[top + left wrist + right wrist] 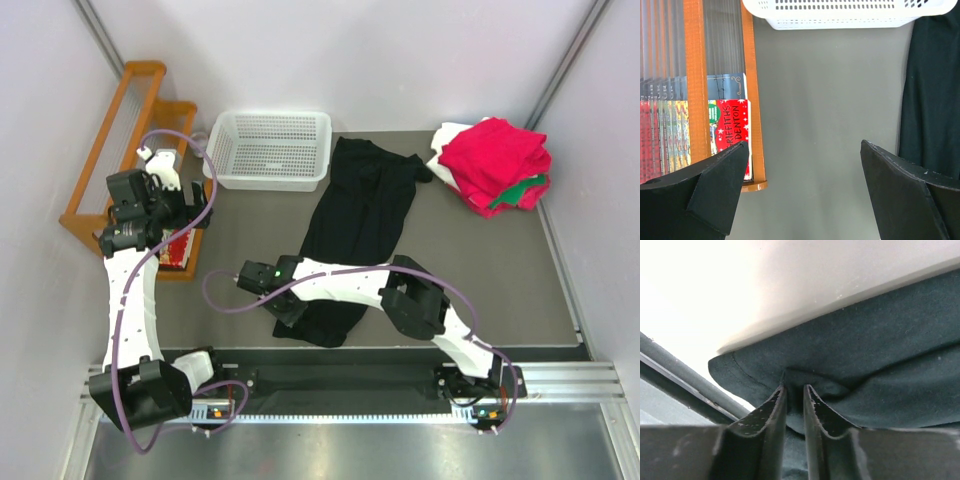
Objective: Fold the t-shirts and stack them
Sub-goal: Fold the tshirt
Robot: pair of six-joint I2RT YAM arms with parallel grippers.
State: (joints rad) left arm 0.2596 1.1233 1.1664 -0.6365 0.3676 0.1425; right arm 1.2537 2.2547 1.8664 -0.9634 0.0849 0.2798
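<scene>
The black t-shirt (360,215) lies stretched out lengthwise down the middle of the table, folded narrow. My right gripper (291,310) is at its near left corner. In the right wrist view its jaws (794,387) stand almost together with a fold of the dark cloth (880,340) pinched between them. Folded red (495,160), green (527,190) and white (450,148) t-shirts are piled at the far right corner. My left gripper (165,225) hangs open over the table's left edge, its fingers (804,145) wide apart over bare table, with the black shirt's edge (932,100) at its right.
A white perforated basket (270,118) stands at the back, left of the black shirt, and shows at the top of the left wrist view (850,15). An orange wooden rack (120,130) with books (732,127) lines the left side.
</scene>
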